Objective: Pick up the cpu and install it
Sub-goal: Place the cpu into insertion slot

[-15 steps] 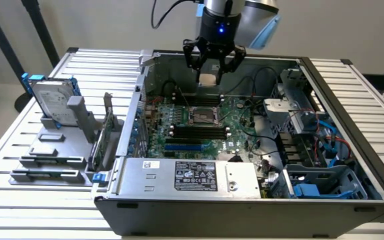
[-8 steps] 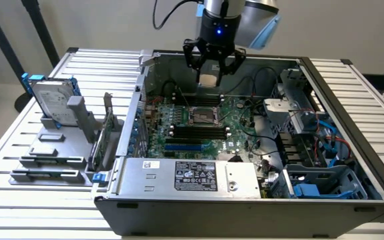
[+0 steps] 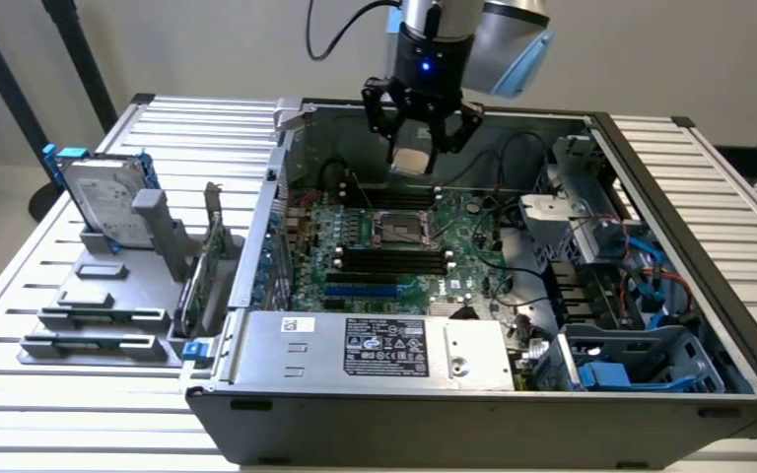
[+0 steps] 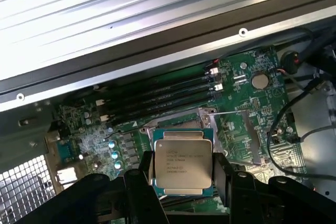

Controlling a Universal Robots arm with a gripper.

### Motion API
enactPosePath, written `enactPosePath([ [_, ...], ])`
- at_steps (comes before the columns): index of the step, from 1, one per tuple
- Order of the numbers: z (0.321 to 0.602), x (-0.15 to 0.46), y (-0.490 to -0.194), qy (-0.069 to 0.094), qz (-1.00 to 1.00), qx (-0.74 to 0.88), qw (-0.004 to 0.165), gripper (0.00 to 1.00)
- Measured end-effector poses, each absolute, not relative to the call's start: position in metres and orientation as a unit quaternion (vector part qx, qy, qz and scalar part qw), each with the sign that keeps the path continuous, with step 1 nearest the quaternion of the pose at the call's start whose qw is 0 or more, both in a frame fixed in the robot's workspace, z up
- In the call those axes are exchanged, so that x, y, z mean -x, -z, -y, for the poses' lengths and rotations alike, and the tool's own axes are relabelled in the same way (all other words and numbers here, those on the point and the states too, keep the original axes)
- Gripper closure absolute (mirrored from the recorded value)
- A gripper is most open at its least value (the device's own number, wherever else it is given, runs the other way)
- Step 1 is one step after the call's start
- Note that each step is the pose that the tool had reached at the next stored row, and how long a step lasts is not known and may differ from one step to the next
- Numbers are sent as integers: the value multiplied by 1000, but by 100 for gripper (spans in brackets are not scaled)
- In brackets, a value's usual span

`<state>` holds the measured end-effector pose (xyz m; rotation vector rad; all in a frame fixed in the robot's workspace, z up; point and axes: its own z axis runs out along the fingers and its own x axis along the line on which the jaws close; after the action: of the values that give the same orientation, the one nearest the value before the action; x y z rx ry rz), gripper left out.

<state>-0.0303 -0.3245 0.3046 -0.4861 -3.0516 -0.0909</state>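
Inspection note, taken from beside the surface (image 3: 36, 325).

1. Gripper: the gripper (image 3: 421, 138) is hanging over the open computer case (image 3: 484, 414), close to its far wall. It is clamped on the cpu (image 4: 182, 163), with one dark finger (image 4: 143, 174) pressing each of two opposite edges.

2. Task item: the cpu is being carried in the air, clear of the motherboard (image 3: 464, 222) and touching nothing but the gripper. It is lying flat between the fingers, its printed silver top facing up toward the wrist.

3. Governing relation: the empty socket (image 3: 402, 231) is sitting on the motherboard below the cpu, between the two banks of memory slots (image 3: 392, 258). In the exterior view it is appearing beneath the gripper and a little nearer the front of the case. In the wrist view the socket frame is showing just behind the chip, its edges turned somewhat from the chip's edges. I judge the chip not yet aligned, and the height above the socket cannot be read.

4. Status: the cpu is picked up and not yet seated.
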Motion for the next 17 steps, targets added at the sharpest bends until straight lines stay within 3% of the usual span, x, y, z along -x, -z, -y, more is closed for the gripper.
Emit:
enactPosePath([
  [17, 324, 30, -291, 33, 951, 307, 20, 45],
])
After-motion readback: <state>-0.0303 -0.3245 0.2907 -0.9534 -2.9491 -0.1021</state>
